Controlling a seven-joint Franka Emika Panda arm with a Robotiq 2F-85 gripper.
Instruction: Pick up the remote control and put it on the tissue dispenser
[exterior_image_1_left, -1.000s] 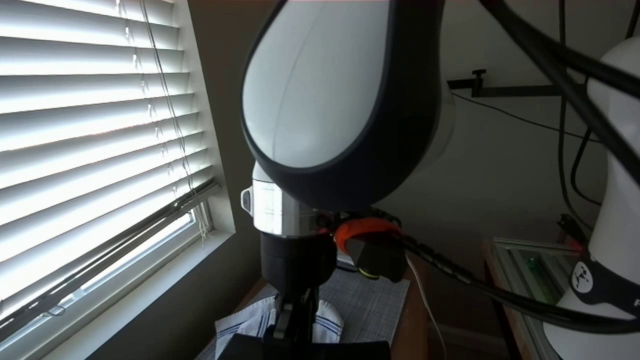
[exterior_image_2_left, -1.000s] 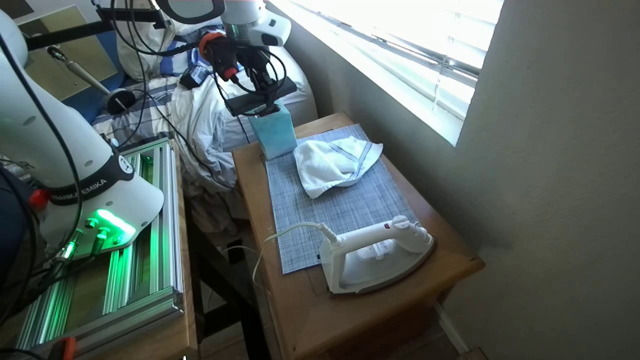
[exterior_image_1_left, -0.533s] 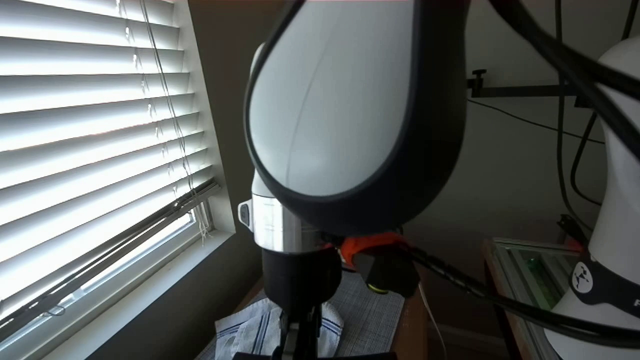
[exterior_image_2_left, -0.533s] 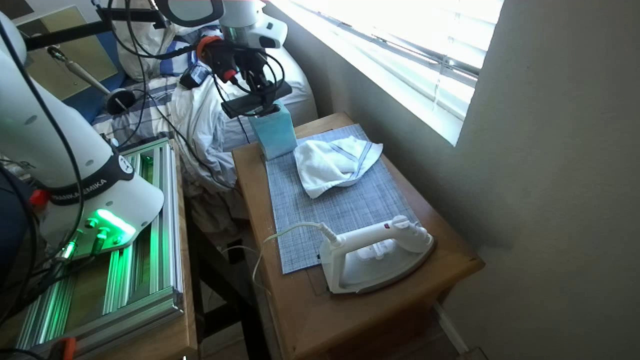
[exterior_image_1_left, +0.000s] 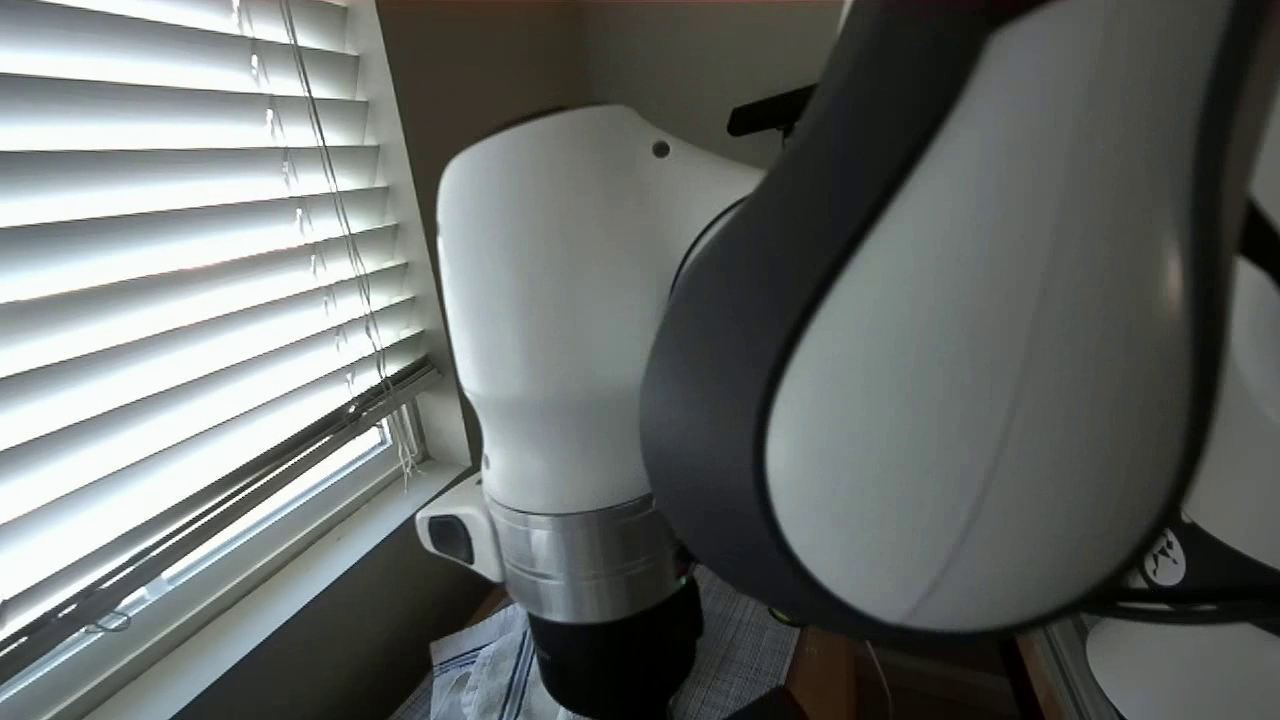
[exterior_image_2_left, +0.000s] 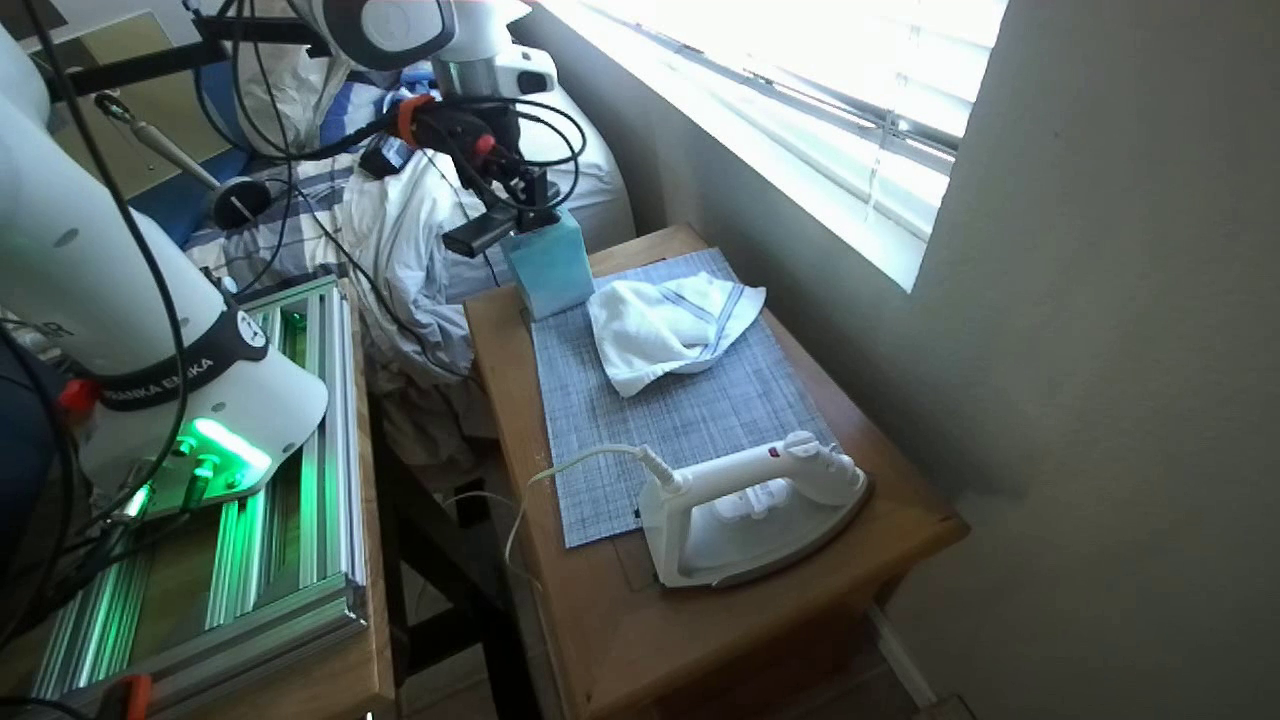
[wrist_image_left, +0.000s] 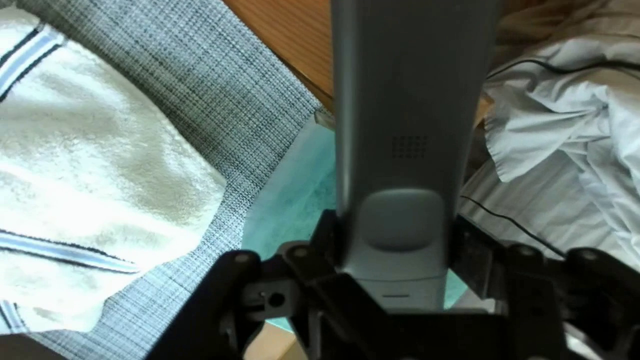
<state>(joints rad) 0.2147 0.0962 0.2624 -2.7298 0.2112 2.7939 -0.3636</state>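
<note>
The remote control (wrist_image_left: 407, 100), a dark grey flat bar, is gripped between the two fingers of my gripper (wrist_image_left: 395, 240) in the wrist view. Below it shows part of the teal tissue dispenser (wrist_image_left: 295, 195). In an exterior view the remote control (exterior_image_2_left: 480, 232) is a dark bar at the top of the teal tissue dispenser (exterior_image_2_left: 552, 268), one end jutting past its side. My gripper (exterior_image_2_left: 535, 212) is directly above that box; whether the bar touches the top I cannot tell. The fingers fall outside an exterior view where the arm (exterior_image_1_left: 610, 650) fills the middle.
A white striped cloth (exterior_image_2_left: 675, 330) lies on the grey placemat (exterior_image_2_left: 600, 500) beside the box. Nearer the camera a white iron (exterior_image_2_left: 750, 510) with a cord stands on the wooden table (exterior_image_2_left: 640, 660). Window and wall (exterior_image_2_left: 1100, 350) flank the table; a bed (exterior_image_2_left: 400, 240) lies behind.
The wrist has turned, swinging the held remote control so its jutting end points more toward the camera in an exterior view. The arm has come lower and fills more of an exterior view.
</note>
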